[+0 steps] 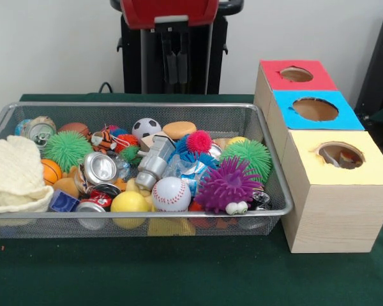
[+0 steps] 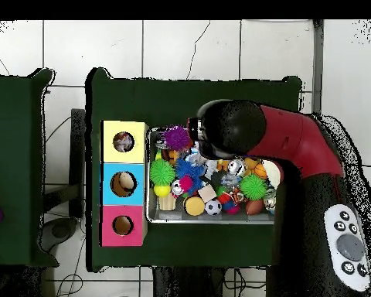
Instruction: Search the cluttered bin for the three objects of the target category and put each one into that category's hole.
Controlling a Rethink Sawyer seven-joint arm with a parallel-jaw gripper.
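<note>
A wire mesh bin (image 1: 147, 106) is packed with clutter. It holds a baseball (image 1: 171, 194), a soccer ball (image 1: 146, 127), a small basketball (image 1: 50, 171) and a yellow ball (image 1: 129, 203). A purple spiky toy (image 1: 228, 183), two green spiky balls (image 1: 66, 150) (image 1: 247, 157) and crushed cans (image 1: 99, 169) lie among them. Beside the bin stand three boxes with round holes: red (image 1: 296, 74), blue (image 1: 315, 109) and yellow (image 1: 340, 155). The yellow hole shows something inside. My gripper (image 1: 173, 64) hangs high above the bin near its front side, touching nothing. In the overhead view the arm (image 2: 250, 135) covers it and part of the bin (image 2: 151, 218).
A cream knitted cloth (image 1: 13, 172) fills the bin's left end. In the overhead view the boxes (image 2: 124, 183) sit tight against the bin's short side. Green table cover (image 1: 179, 274) lies in front of the bin. A second green table (image 2: 15, 155) stands apart.
</note>
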